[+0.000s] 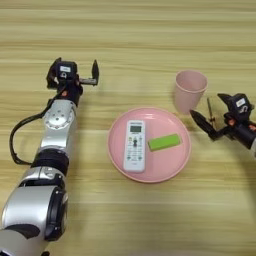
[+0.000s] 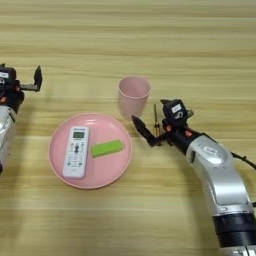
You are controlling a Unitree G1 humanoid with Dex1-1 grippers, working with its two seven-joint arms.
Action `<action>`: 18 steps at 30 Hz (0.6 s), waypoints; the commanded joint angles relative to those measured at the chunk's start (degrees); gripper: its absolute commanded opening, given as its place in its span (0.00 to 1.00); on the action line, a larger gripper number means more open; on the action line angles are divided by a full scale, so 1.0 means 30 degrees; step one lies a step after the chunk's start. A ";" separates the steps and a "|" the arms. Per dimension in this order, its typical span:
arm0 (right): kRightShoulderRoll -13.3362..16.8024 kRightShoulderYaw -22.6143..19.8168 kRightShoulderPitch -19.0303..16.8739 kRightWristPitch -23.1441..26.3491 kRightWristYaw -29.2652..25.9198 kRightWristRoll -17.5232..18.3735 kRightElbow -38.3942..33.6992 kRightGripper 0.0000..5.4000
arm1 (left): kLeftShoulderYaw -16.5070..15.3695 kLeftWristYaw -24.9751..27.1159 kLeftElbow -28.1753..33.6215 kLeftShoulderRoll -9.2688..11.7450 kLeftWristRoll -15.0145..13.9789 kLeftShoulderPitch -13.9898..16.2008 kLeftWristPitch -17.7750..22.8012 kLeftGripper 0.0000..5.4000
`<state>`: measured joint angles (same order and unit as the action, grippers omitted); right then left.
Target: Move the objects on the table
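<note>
Two task objects wait: the green block (image 1: pixel 164 142) lies on the pink plate (image 1: pixel 172 167) beside the remote (image 1: pixel 134 145), the cup (image 2: pixel 134 96) stands upright behind. Right gripper (image 2: pixel 152 125), jaws apart, nears the cup, likely for grasping; left gripper (image 1: pixel 75 72) idles open.

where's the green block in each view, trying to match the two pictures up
Left eye view: the green block lies right of centre, on the right half of the pink plate, beside the white remote.
Right eye view: the same block lies left of centre.
Shared landmark: the pink cup, upright just beyond the plate's far right rim.
</note>
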<state>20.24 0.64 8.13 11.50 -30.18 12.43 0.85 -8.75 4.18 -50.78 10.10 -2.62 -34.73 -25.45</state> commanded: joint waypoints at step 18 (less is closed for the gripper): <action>-0.1858 -0.0173 0.3134 -0.2480 0.1597 -0.1169 0.4536 1.00 | 0.0031 0.0150 -0.0002 0.0058 -0.0017 -0.0146 -0.0037 1.00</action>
<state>15.12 0.20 15.75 4.51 -25.51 9.45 13.31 -8.74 4.47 -50.78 10.11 -2.63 -34.72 -25.47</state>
